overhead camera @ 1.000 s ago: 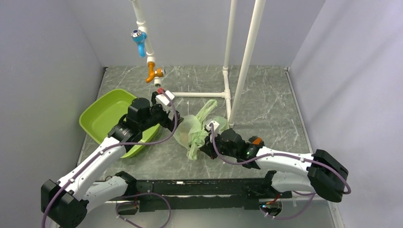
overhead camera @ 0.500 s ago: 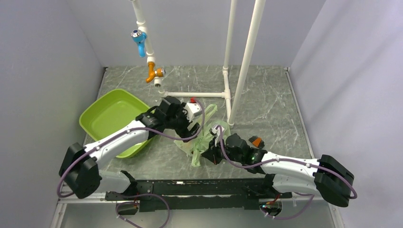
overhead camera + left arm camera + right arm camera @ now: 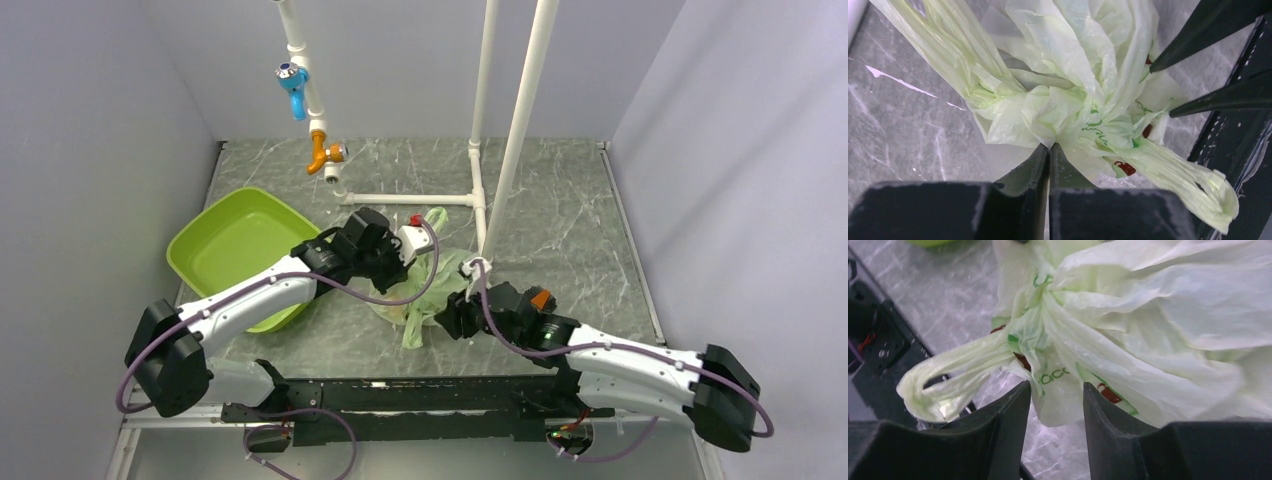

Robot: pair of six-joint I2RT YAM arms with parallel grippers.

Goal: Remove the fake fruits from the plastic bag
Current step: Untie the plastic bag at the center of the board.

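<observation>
At mid-desk [image 3: 560, 215], the bag [image 3: 405, 312] is lying crumpled between the two arms, the fruits hiding inside it, none showing. The left claw [image 3: 1049, 146] is pressing its fingers together at a fold of film; whether any is caught is unclear. The right claw [image 3: 1055, 386] is spreading open beside the bag's edge. Judged step: opening the bag. Next, the right claw is needing to close and pull against the left.
</observation>
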